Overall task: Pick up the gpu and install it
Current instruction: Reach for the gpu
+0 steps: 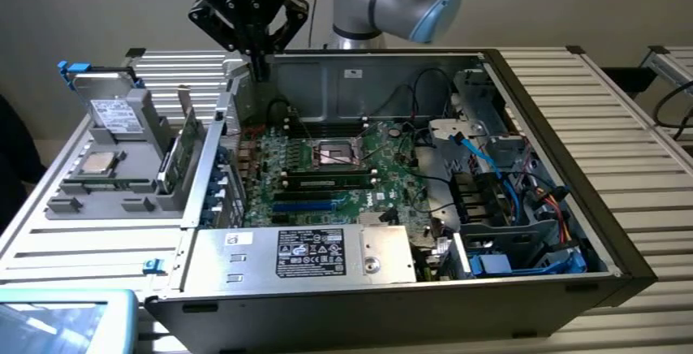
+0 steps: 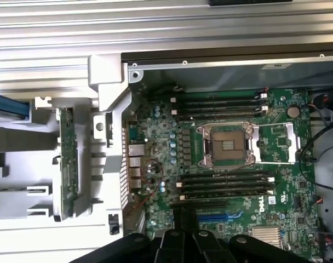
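The end effector (image 1: 260, 63) (image 2: 184, 220) hangs with its black fingers pressed together over the open computer case (image 1: 358, 78), at about eleven o'clock of the case in the exterior view, just inside its wall. The gpu (image 1: 178, 153) (image 2: 67, 163) stands on edge, well apart from the end effector, in a grey rack (image 1: 109, 200) on the table (image 1: 639, 127) at nine o'clock of the case, beside a silver drive (image 1: 96, 163) standing upright. The case's perforated metal wall rises between the rack and the motherboard (image 1: 385, 147) (image 2: 161, 131). On the board sit the open processor socket (image 1: 337, 156) (image 2: 227, 145) and dark memory sticks (image 1: 328, 182) (image 2: 227, 183). A labelled power supply (image 1: 308, 252) fills the six o'clock end, and blue and black cables (image 1: 492, 155) crowd the three o'clock side.
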Robot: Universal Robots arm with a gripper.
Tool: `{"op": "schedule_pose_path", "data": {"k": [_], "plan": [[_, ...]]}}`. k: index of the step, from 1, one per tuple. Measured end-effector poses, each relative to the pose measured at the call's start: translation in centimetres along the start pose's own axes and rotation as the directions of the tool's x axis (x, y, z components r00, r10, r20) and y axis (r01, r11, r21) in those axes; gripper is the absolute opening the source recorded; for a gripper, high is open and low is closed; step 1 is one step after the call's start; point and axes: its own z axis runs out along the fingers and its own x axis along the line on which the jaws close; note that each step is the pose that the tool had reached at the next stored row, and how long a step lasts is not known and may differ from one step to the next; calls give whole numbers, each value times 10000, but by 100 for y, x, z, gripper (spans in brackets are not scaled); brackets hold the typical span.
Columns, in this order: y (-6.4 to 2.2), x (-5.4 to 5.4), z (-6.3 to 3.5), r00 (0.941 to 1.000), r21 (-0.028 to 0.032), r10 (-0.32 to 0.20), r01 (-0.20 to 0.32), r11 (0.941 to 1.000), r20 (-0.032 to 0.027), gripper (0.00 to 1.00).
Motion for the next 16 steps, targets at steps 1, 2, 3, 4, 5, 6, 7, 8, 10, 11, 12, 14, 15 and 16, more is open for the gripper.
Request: {"op": "schedule_pose_path", "data": {"k": [1, 2, 3, 4, 5, 6, 7, 8, 10, 11, 12, 14, 15, 16], "plan": [[1, 45, 2, 10000, -3, 0, 0, 10000, 1, 12], [2, 91, 3, 10000, -5, 1, -1, 10000, 0, 12], [2, 136, 5, 10000, -7, 1, -1, 10000, 0, 12], [3, 181, 6, 10000, -10, 0, 0, 10000, 0, 12], [3, 226, 8, 10000, -13, 1, -1, 10000, -1, 12], [3, 273, 10, 10000, -16, 1, -1, 10000, 0, 12], [3, 318, 11, 10000, -21, 1, -1, 10000, -1, 12], [3, 365, 13, 10000, -27, 1, -1, 10000, -2, 12], [4, 457, 17, 10000, -36, 3, -3, 10000, -1, 12], [4, 502, 18, 10000, -40, 1, -1, 10000, -2, 12], [4, 547, 20, 10000, -43, 1, -1, 10000, -3, 12], [4, 638, 25, 10000, -54, 2, -2, 10000, -3, 12], [4, 683, 27, 10000, -61, 2, -2, 10000, -4, 12], [3, 730, 31, 10000, -71, 1, -1, 10000, -4, 12]]}}
